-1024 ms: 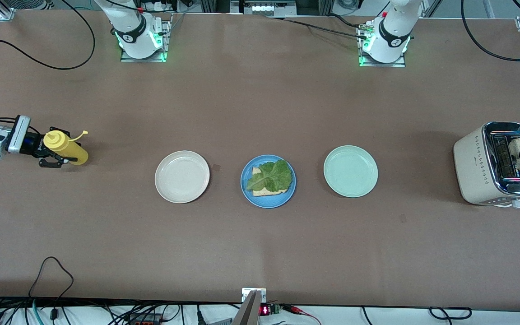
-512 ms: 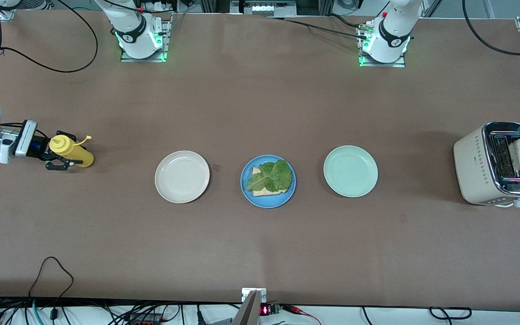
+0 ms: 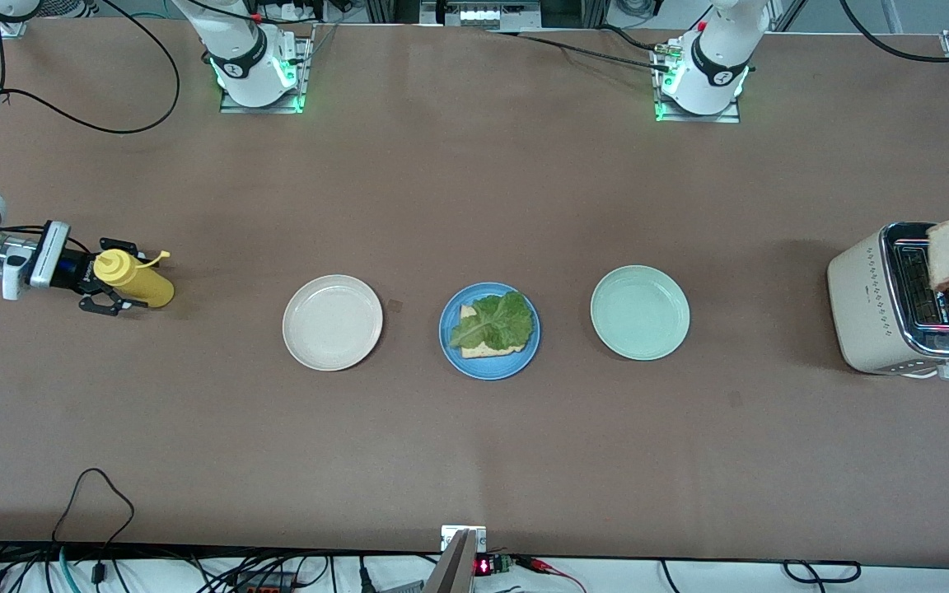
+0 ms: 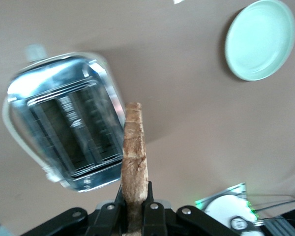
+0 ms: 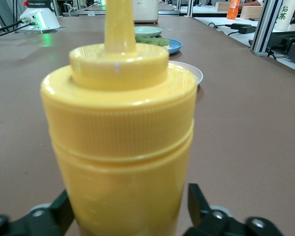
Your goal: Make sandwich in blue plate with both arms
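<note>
the left gripper (image 4: 134,216) is clamped on the upper edge of a light tan toasted bread slice w/ browner crust (image 4: 135,157), held on edge over the cream-and-chrome two-slot toaster (image 3: 903,301) at the left arm's end of the table. to do this step well it should hold the slice firmly, carry it over the pale green round plate (image 3: 640,312) w/o dipping, turn it flat & set it square on the crinkled green lettuce leaf (image 3: 495,319), which lies on a bread slice in the round mid-blue plate (image 3: 451,350), between the green plate & the beige round plate (image 3: 332,322). release low, or the leaf may shift.

the right gripper (image 3: 100,284) sits around a yellow plastic squeeze bottle (image 3: 133,278) at the right arm's end; fingers flank it, spread wide, grip not certain.

count: 3 plates, 2 bread slices, 1 leaf, 1 toaster, 1 bottle, 2 arms.
</note>
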You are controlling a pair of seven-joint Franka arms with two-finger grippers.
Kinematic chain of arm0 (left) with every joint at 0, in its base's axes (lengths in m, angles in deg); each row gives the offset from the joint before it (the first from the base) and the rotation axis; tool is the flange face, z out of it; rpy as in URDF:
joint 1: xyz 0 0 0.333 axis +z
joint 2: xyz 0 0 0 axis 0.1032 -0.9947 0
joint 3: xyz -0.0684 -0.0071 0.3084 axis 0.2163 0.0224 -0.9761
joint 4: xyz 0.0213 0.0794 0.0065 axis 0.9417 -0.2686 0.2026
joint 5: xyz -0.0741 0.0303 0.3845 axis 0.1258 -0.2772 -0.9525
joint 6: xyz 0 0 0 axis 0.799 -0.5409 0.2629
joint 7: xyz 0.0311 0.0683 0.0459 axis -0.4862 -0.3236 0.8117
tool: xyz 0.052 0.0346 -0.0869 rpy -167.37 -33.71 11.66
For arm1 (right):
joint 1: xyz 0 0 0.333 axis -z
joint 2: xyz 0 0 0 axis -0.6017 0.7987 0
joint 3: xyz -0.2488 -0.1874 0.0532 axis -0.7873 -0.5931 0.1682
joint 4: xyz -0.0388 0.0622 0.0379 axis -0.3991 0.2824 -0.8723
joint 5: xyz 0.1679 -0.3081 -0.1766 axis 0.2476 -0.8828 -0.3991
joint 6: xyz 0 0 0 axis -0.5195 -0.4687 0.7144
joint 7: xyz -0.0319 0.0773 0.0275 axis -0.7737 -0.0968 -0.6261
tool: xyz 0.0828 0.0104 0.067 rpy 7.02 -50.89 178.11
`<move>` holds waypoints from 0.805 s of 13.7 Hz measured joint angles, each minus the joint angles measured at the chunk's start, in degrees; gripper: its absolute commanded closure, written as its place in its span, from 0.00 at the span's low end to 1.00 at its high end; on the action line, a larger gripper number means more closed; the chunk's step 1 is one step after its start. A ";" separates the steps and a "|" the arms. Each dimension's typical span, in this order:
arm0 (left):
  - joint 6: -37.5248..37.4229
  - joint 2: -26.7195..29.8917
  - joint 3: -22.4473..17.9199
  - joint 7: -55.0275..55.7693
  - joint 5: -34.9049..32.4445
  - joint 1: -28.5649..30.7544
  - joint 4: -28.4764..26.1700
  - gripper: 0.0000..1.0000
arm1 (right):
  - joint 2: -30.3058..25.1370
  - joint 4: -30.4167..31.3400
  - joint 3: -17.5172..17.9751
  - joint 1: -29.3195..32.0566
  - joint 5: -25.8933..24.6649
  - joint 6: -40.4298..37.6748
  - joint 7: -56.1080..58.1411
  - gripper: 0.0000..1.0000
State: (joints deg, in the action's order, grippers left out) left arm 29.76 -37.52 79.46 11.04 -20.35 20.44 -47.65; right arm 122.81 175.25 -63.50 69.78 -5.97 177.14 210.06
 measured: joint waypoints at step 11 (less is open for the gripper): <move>18.58 -0.85 30.96 53.84 3.60 -5.44 -17.40 0.99 | 0.02 -0.21 -0.05 7.16 -2.00 -0.83 0.83 0.00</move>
State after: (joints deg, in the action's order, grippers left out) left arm 48.34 -38.37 110.42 64.87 -16.75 14.99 -65.04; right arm 122.83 175.04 -63.54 76.93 -7.97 176.31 210.89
